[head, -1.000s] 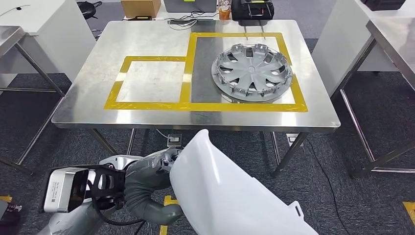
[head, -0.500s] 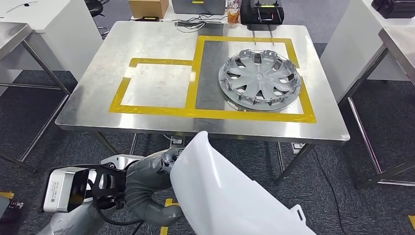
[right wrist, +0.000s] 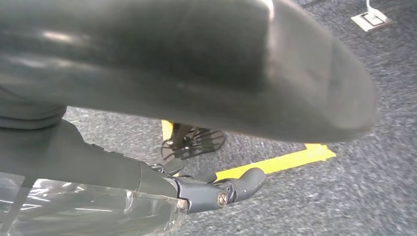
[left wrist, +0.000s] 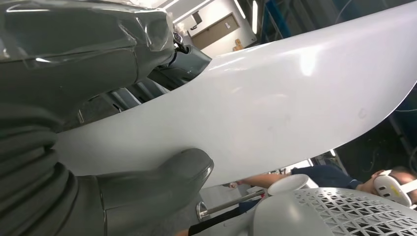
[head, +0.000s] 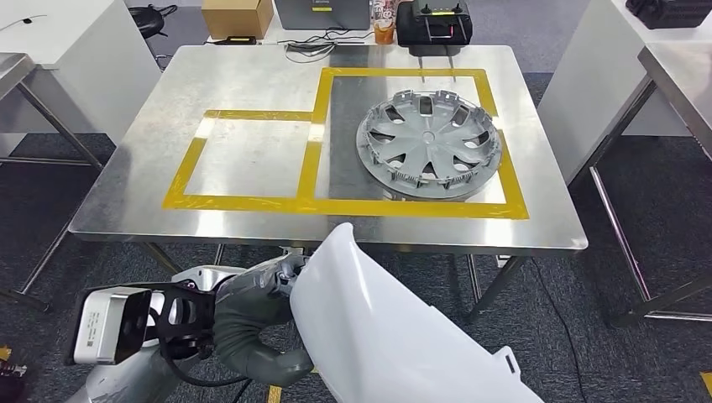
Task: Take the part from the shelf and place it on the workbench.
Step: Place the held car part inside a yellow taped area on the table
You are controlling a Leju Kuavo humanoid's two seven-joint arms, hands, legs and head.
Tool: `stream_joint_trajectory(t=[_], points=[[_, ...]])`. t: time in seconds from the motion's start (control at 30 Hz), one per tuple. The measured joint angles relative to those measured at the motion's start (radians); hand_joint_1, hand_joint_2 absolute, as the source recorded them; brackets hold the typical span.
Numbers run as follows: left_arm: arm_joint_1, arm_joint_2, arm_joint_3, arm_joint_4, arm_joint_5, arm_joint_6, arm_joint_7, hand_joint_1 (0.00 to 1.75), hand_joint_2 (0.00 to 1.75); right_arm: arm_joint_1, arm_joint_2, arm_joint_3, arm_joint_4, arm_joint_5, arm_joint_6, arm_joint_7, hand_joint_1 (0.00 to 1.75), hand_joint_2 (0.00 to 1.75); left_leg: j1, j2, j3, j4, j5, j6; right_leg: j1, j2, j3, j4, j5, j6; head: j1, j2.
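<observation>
The part is a large curved white panel (head: 395, 327), held low in front of me, short of the workbench's (head: 252, 75) near edge. My left hand (head: 252, 323) grips its left edge. In the left wrist view the thumb (left wrist: 162, 182) presses under the white panel (left wrist: 275, 98) while the fingers lie over its rim. In the right wrist view my right hand (right wrist: 216, 191) hangs over the carpet with its fingers stretched out and nothing in them, below a dark blurred shape.
The steel workbench carries yellow tape frames: a small bare one (head: 252, 155) on the left, and a larger one holding a grey wheel cover (head: 428, 143). Boxes and cables (head: 336, 29) line the far edge. Other tables (head: 672, 67) stand at both sides. A person (left wrist: 393, 182) sits behind me.
The whole picture has shifted, so the camera has moved: the workbench swung right, then back left, and sits a little lower and nearer. My left hand's hold on the panel is unchanged.
</observation>
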Motion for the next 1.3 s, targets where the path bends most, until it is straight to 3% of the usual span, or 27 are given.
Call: stream_joint_trajectory(t=[0.07,0.13,0.2,0.23,0.3,0.37,0.4,0.43,0.47,0.5,0.57,0.67,0.73,0.83,0.87,0.9,0.93,1.0,1.03,1.07,1.13,1.2,1.23,1.3], points=[[0.0,0.0,0.003,-0.001,-0.001,0.0,-0.001,1.75,1.75,0.0,0.002,0.0,0.0,0.0,0.001,0.0,0.0,0.0,-0.011,0.003,0.025,-0.059,0.013,0.015,0.0,0.0,0.005,-0.004,-0.006,0.006,0.0,0.0],[0.0,0.001,0.004,-0.002,-0.003,0.0,-0.003,1.75,1.75,-0.001,0.003,0.0,-0.001,0.0,0.003,0.0,0.0,0.0,-0.015,0.002,0.034,-0.073,0.008,0.016,0.001,-0.003,0.011,-0.015,-0.009,0.016,-0.002,0.0],[0.0,0.0,0.005,-0.006,-0.005,-0.001,-0.006,1.75,1.75,-0.003,0.003,0.0,-0.002,-0.001,0.005,0.0,0.0,0.0,-0.011,0.002,0.064,-0.104,0.013,0.016,0.003,-0.005,0.011,0.0,-0.021,0.019,-0.001,0.0],[-0.001,-0.001,0.006,-0.008,-0.006,-0.001,-0.007,1.75,1.75,-0.003,0.003,0.0,-0.002,-0.002,0.006,0.0,0.0,0.0,-0.008,0.002,0.08,-0.119,0.016,0.017,0.005,-0.006,-0.004,0.036,-0.036,0.017,0.0,0.0],[-0.001,-0.001,0.005,-0.007,-0.009,-0.001,-0.008,1.75,1.75,-0.003,0.001,-0.001,-0.003,-0.002,0.006,0.0,0.0,0.0,-0.007,0.001,0.094,-0.129,0.014,0.019,0.005,-0.006,-0.078,0.165,-0.077,0.011,0.001,0.0],[0.001,-0.001,0.003,-0.007,-0.012,-0.002,-0.007,1.75,1.75,-0.001,-0.001,-0.001,-0.003,-0.002,0.004,0.0,0.0,0.0,-0.009,-0.003,0.099,-0.128,0.004,0.018,0.005,-0.006,-0.143,0.249,-0.09,0.018,0.001,0.0],[0.001,-0.002,0.002,-0.007,-0.014,-0.002,-0.007,1.75,1.75,0.0,-0.001,0.0,-0.003,-0.001,0.003,0.0,0.0,0.0,-0.009,-0.005,0.103,-0.126,-0.001,0.017,0.004,-0.006,-0.149,0.237,-0.073,0.027,0.001,0.0],[0.001,-0.002,0.002,-0.007,-0.015,-0.002,-0.007,1.75,1.75,0.0,-0.002,0.0,-0.003,-0.001,0.002,-0.001,0.0,0.0,-0.008,-0.006,0.109,-0.122,-0.009,0.014,0.002,-0.007,-0.135,0.186,-0.04,0.038,0.002,0.0],[0.001,-0.002,0.002,-0.007,-0.016,-0.001,-0.007,1.75,1.75,0.0,-0.003,0.0,-0.003,0.0,0.002,-0.002,0.0,0.0,-0.009,-0.007,0.114,-0.117,-0.018,0.01,0.0,-0.009,-0.109,0.113,0.0,0.048,0.002,0.0],[0.001,-0.002,0.003,-0.007,-0.016,-0.001,-0.007,1.75,1.75,0.0,-0.003,-0.001,-0.003,0.0,0.003,-0.003,0.0,0.0,-0.011,-0.008,0.118,-0.109,-0.029,0.005,-0.001,-0.01,-0.082,0.048,0.031,0.051,0.003,0.0],[0.0,-0.002,0.003,-0.007,-0.017,0.0,-0.007,1.75,1.75,-0.001,-0.004,-0.001,-0.005,0.002,0.003,-0.005,0.0,0.0,-0.016,-0.007,0.12,-0.097,-0.045,-0.004,0.001,-0.012,-0.052,-0.016,0.056,0.039,0.003,0.0],[-0.001,-0.002,0.004,-0.007,-0.018,0.002,-0.008,1.75,1.75,-0.001,-0.003,0.0,-0.006,0.007,0.0,-0.008,0.0,0.0,-0.014,-0.006,0.119,-0.089,-0.06,-0.015,-0.001,-0.01,-0.046,-0.017,0.047,0.015,0.001,0.0],[-0.004,-0.002,0.004,-0.008,-0.018,0.003,-0.008,1.75,1.75,-0.001,-0.003,0.0,-0.006,0.009,-0.002,-0.01,0.0,0.0,-0.008,-0.005,0.094,-0.033,-0.088,-0.029,-0.007,-0.008,-0.036,-0.019,0.041,0.003,-0.001,0.0],[-0.006,-0.001,0.005,-0.008,-0.019,0.003,-0.007,1.75,1.75,-0.003,-0.005,0.0,-0.006,0.011,-0.004,-0.011,0.0,0.0,0.006,-0.005,-0.021,0.165,-0.151,-0.048,-0.007,-0.008,-0.021,-0.019,0.03,-0.007,-0.004,0.0],[-0.005,-0.001,0.005,-0.008,-0.019,0.003,-0.007,1.75,1.75,-0.004,-0.006,0.0,-0.006,0.012,-0.004,-0.011,0.0,0.0,0.01,-0.004,-0.054,0.205,-0.15,-0.05,-0.007,-0.007,-0.016,-0.019,0.026,-0.008,-0.004,0.0],[-0.005,-0.001,0.005,-0.008,-0.019,0.003,-0.007,1.75,1.75,-0.004,-0.006,0.0,-0.005,0.012,-0.004,-0.011,0.0,0.0,0.012,-0.004,-0.069,0.208,-0.13,-0.05,-0.007,-0.006,-0.01,-0.019,0.021,-0.007,-0.004,0.0],[-0.006,0.0,0.005,-0.008,-0.019,0.003,-0.007,1.75,1.75,-0.004,-0.006,0.0,-0.005,0.012,-0.004,-0.011,0.0,0.0,0.014,-0.004,-0.062,0.169,-0.092,-0.048,-0.007,-0.004,-0.002,-0.019,0.016,-0.006,-0.004,0.0],[-0.008,-0.001,0.005,-0.008,-0.019,0.003,-0.007,1.75,1.75,-0.005,-0.005,0.0,-0.005,0.012,-0.004,-0.011,0.0,0.0,0.011,-0.004,-0.01,0.028,-0.007,-0.036,-0.006,-0.001,0.013,-0.02,0.006,-0.001,-0.003,0.0],[-0.009,-0.001,0.005,-0.008,-0.019,0.003,-0.007,1.75,1.75,-0.006,-0.005,0.0,-0.005,0.012,-0.004,-0.011,0.0,0.0,0.007,-0.004,0.015,-0.031,0.017,-0.029,-0.005,0.001,0.016,-0.021,0.002,0.002,-0.003,0.0],[-0.011,-0.001,0.005,-0.008,-0.019,0.003,-0.007,1.75,1.75,-0.006,-0.005,0.0,-0.005,0.013,-0.004,-0.012,0.0,0.0,0.003,-0.003,0.031,-0.066,0.025,-0.023,-0.004,0.001,0.016,-0.021,-0.001,0.007,-0.003,0.0],[-0.012,-0.001,0.006,-0.008,-0.019,0.004,-0.007,1.75,1.75,-0.006,-0.005,0.0,-0.005,0.015,-0.004,-0.013,0.0,0.0,-0.003,-0.003,0.038,-0.084,0.019,-0.016,-0.004,0.001,0.015,-0.026,-0.003,0.018,-0.004,0.0],[-0.013,-0.003,0.006,-0.01,-0.019,0.006,-0.007,1.75,1.75,-0.007,-0.005,0.0,-0.005,0.017,-0.003,-0.016,0.0,0.0,0.001,-0.004,0.053,-0.104,0.023,-0.008,-0.005,-0.003,0.016,-0.021,-0.009,0.025,-0.004,0.0],[-0.014,-0.004,0.006,-0.012,-0.019,0.007,-0.006,1.75,1.75,-0.008,-0.006,0.0,-0.005,0.018,-0.003,-0.017,0.0,0.0,0.002,-0.003,0.064,-0.115,0.025,-0.002,-0.004,-0.004,0.005,0.004,-0.021,0.024,-0.003,0.0],[-0.016,-0.006,0.005,-0.013,-0.02,0.01,-0.004,1.75,1.75,-0.008,-0.01,0.0,-0.004,0.02,-0.002,-0.021,0.0,0.0,-0.001,-0.002,0.079,-0.126,0.023,0.008,-0.002,-0.006,-0.055,0.117,-0.063,0.017,-0.002,0.0]])
